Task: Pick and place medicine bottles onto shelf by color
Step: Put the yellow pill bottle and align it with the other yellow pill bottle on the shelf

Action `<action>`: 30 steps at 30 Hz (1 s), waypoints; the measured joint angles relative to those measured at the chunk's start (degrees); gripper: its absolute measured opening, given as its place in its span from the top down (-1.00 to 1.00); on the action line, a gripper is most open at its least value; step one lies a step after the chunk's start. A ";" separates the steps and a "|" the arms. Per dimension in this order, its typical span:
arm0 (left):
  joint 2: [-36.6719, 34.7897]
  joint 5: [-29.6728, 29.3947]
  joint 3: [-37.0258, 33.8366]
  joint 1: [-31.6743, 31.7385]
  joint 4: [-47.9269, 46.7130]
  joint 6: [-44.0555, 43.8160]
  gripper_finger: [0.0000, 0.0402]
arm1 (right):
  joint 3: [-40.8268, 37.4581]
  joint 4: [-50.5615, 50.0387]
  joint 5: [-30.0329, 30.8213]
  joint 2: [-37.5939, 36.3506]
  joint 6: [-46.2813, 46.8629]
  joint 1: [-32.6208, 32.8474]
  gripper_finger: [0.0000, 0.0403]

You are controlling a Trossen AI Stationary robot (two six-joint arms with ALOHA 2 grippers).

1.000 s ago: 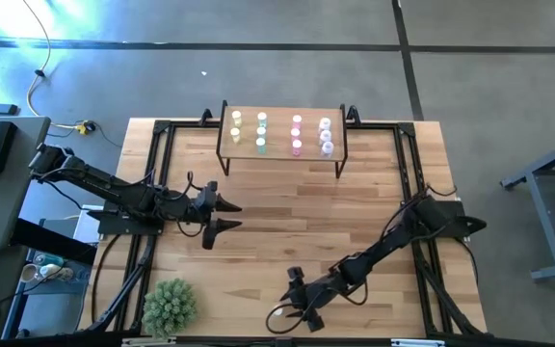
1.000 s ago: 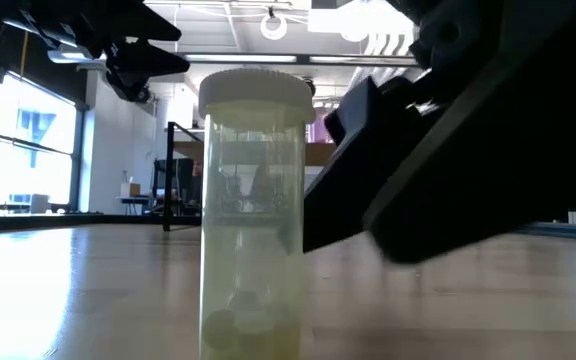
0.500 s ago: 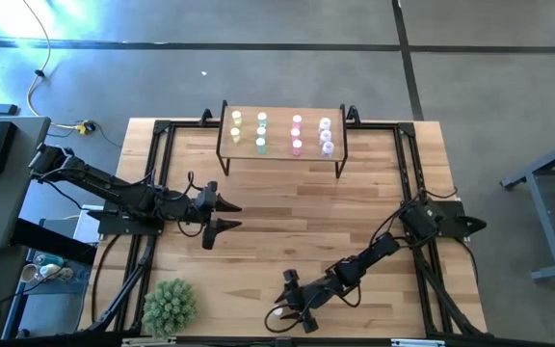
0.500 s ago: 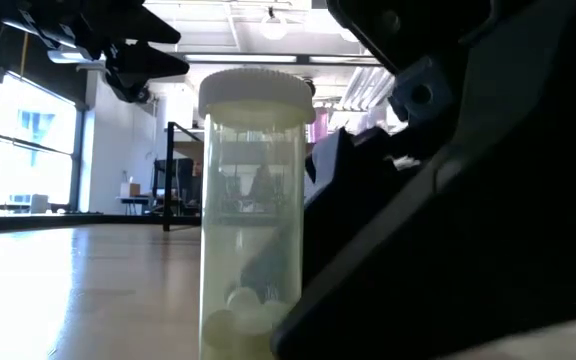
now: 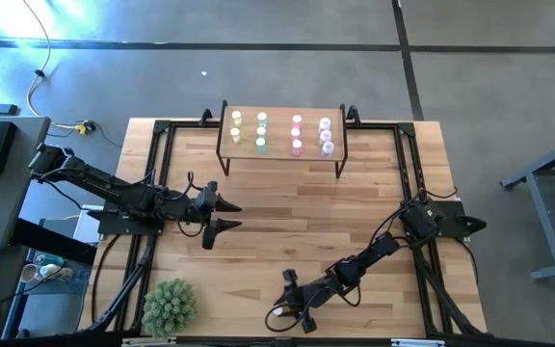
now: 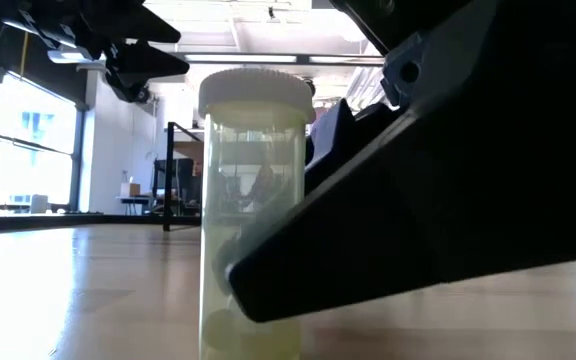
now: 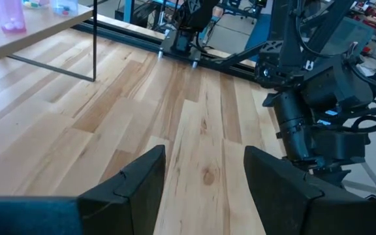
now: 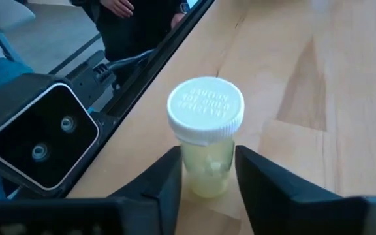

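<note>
Pale yellow bottle (image 8: 205, 140) with white cap; dark fingers (image 8: 167, 179); light wood table (image 5: 287, 212).

Bright daylight from windows (image 6: 28, 150) and ceiling lamps; near arm silhouetted, floor (image 5: 258, 58) glare bluish

Raised lettering is seen on the white cap (image 8: 205, 108) of the yellow bottle (image 8: 206, 166), but the words cannot be read. No other text, label or number is made out anywhere.

A robotics lab: concrete floor (image 5: 258, 77), ceiling strip lights (image 6: 248, 58), more robot rigs (image 7: 318, 98) behind the table.
</note>
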 joint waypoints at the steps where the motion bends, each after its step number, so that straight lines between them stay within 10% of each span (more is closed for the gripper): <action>1: 0.00 0.00 0.00 0.00 0.00 0.00 0.02 | 0.02 0.01 0.00 0.00 0.02 0.00 0.36; 30: 0.00 0.04 0.00 0.01 -6.94 5.24 0.02 | 2.04 5.31 1.21 -1.20 13.21 -10.32 0.59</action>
